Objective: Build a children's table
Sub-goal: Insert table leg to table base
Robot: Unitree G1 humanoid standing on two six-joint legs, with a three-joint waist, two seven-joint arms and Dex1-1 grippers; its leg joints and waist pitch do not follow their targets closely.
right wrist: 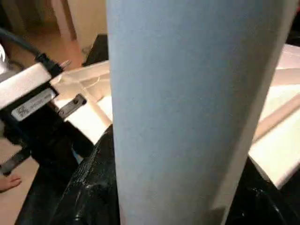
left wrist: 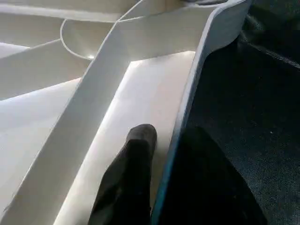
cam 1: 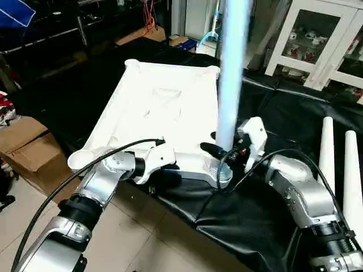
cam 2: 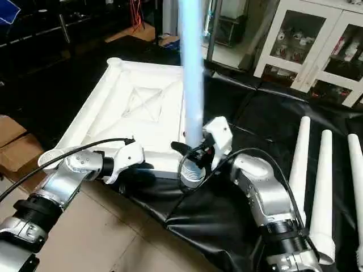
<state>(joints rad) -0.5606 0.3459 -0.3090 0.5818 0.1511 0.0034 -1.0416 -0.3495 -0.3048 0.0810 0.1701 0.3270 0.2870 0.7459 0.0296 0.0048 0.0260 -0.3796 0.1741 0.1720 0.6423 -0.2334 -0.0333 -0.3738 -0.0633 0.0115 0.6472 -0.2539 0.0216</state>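
Light falls brightly on the white table top [cam 1: 159, 113], washing out its ribs in the head views, while the black cloth [cam 1: 272, 113] around it and the room behind stay dim. The upright leg [cam 1: 231, 73] looks bluish and soft with blur. In the left wrist view a glare patch lies on the plastic and the near fingers [left wrist: 133, 173] are out of focus.

The white square table top [cam 1: 159, 122] lies upside down on black cloth, X-ribs and round corner sockets facing up. One white tubular leg [cam 1: 231, 73] is held upright at its 5 o'clock corner socket. Spare legs [cam 2: 317, 187] lie at 3 o'clock, side by side.
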